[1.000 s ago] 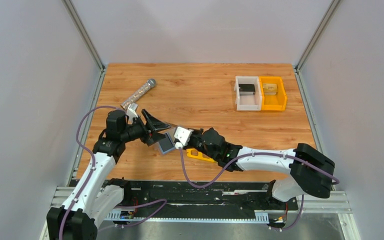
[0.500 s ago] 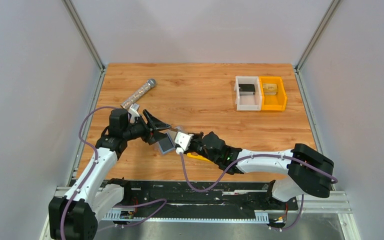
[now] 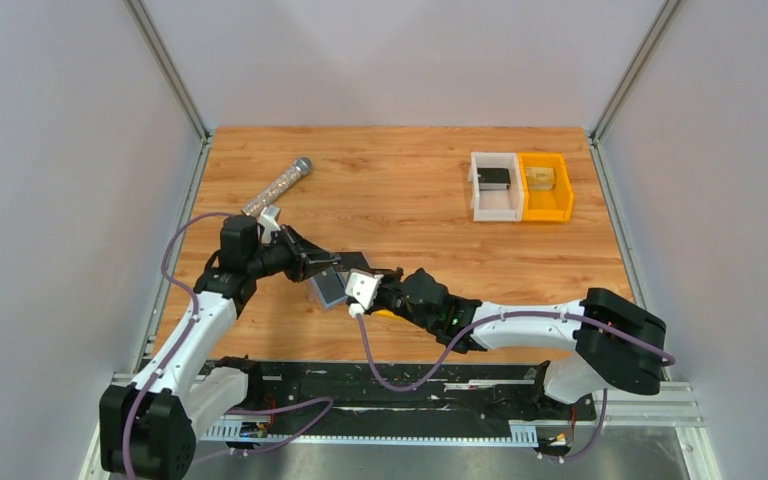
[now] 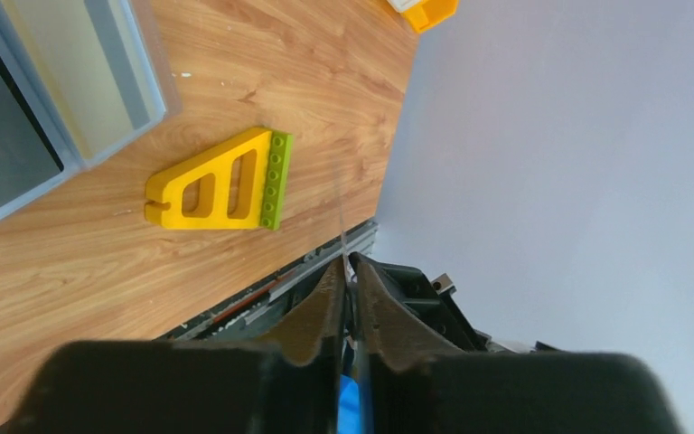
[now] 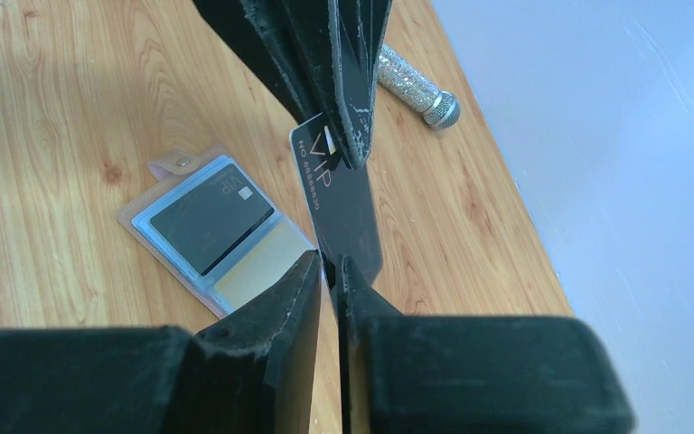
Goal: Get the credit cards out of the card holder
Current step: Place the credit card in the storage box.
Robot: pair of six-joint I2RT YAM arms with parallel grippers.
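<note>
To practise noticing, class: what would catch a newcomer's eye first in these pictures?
A black VIP card stands mid-air near the table's front left, its top pinched by the left gripper, its bottom edge between the right gripper's fingers. Beside it the holder lies flat on the wood, with another black card and a tan one inside.

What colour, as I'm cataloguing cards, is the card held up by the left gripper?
Black, with pale VIP lettering; the card shows best in the right wrist view.

L end effector (image 4: 348, 262), R end effector (image 5: 327, 262) tip to tip — card holder (image 5: 208, 235), yellow frame (image 4: 221, 181) beside, open wood (image 3: 410, 190) twd bins (image 3: 496, 214)
</note>
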